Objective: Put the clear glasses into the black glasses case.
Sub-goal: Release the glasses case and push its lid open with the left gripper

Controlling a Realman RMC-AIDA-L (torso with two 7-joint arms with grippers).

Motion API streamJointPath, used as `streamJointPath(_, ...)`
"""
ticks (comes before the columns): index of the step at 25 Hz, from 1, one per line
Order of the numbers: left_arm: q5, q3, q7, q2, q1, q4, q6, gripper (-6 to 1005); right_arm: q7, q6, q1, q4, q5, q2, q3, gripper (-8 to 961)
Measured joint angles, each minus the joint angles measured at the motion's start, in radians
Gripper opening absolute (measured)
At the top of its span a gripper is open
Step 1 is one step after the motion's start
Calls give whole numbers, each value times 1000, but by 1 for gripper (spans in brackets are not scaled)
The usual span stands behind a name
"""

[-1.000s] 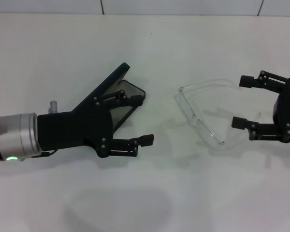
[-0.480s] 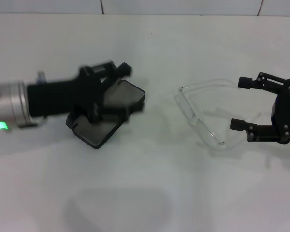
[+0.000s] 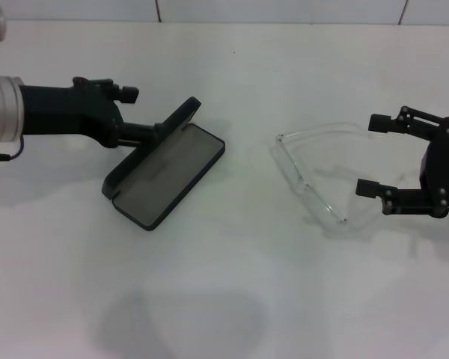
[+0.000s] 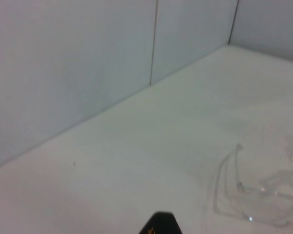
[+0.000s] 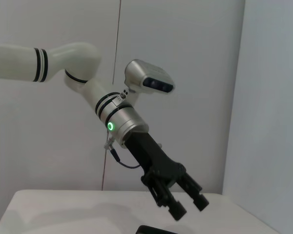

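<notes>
Left end effector (image 3: 146, 127) hovers near black glasses case (image 3: 165, 174) lid, reaching rightward.

The left gripper (image 3: 165, 126) has pulled back off the black glasses case (image 3: 165, 168). The case now lies wide open, with its lid tipped back.

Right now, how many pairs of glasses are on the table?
1. The clear glasses lie on the white table, between the open black glasses case and the right end effector. Nothing else hides there.
</notes>
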Motion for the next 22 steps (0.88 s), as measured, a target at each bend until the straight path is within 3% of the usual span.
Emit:
streamJointPath(11,176,134,-163,-8,-39,0,-85,891,-13,14,15,8,-7,0,-6,873)
streamJointPath(22,230,236,-188,-8,-37,0,-180,891,-14,14,13,11,-7,0,-6,873)
